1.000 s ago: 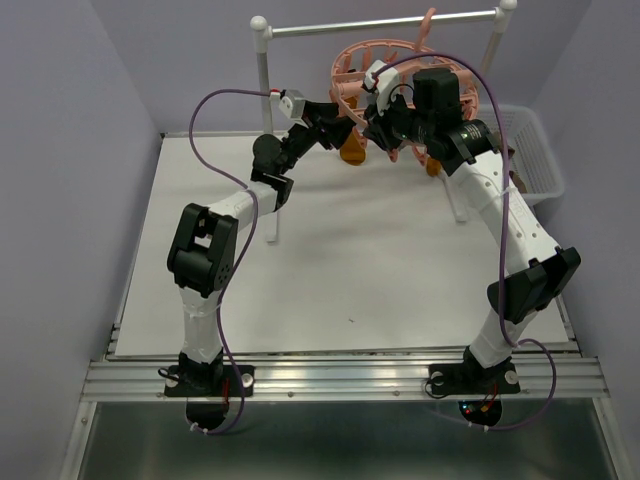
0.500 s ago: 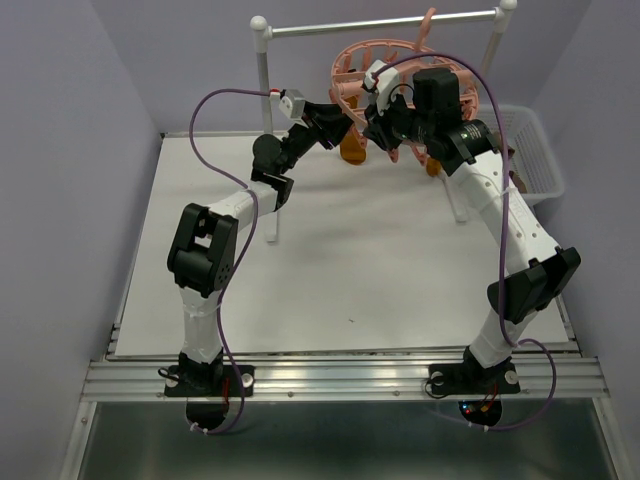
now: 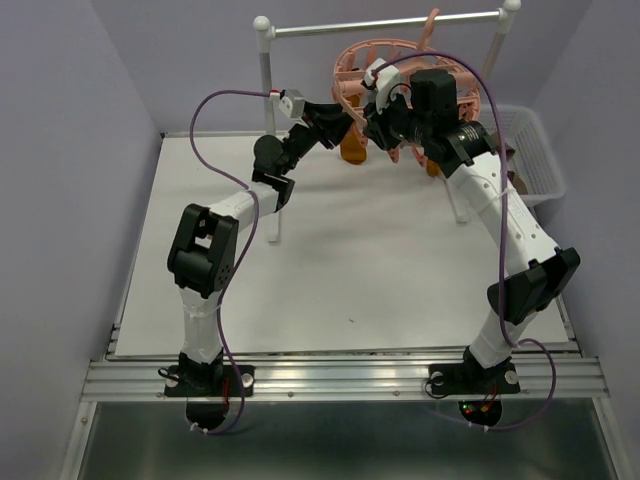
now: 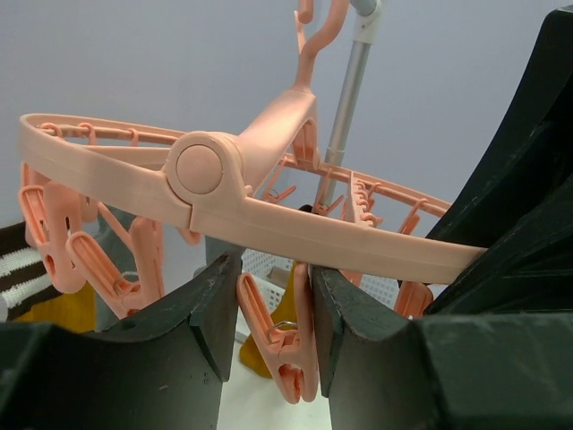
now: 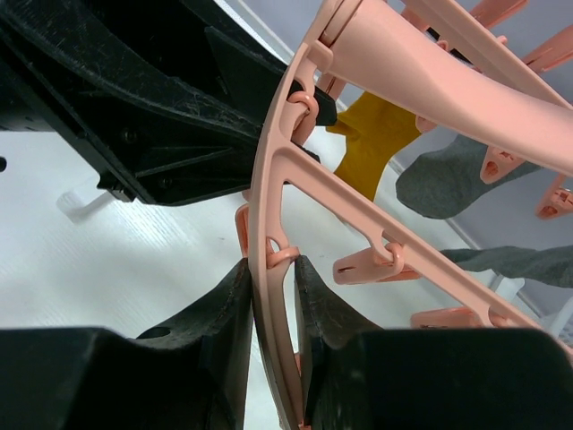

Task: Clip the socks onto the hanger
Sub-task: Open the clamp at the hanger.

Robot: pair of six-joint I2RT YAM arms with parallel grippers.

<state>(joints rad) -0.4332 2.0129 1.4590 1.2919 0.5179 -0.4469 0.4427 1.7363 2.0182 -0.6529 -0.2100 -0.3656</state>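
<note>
Clip (image 4: 285, 345) on the hanger (image 4: 269, 224) is sitting pinched in my left gripper (image 4: 275, 300), while my right gripper (image 5: 273, 278) is clamping the ring's edge. The hanger is hanging from the rail (image 3: 380, 24) at far centre, socks (image 5: 376, 134) dangling from it; white table (image 3: 350, 270) is lying open nearer me.

White table (image 3: 350, 260); white-posted metal rail stand (image 3: 385, 24) at its far side; white mesh basket (image 3: 535, 150) far right; lilac walls (image 3: 60, 150).
</note>
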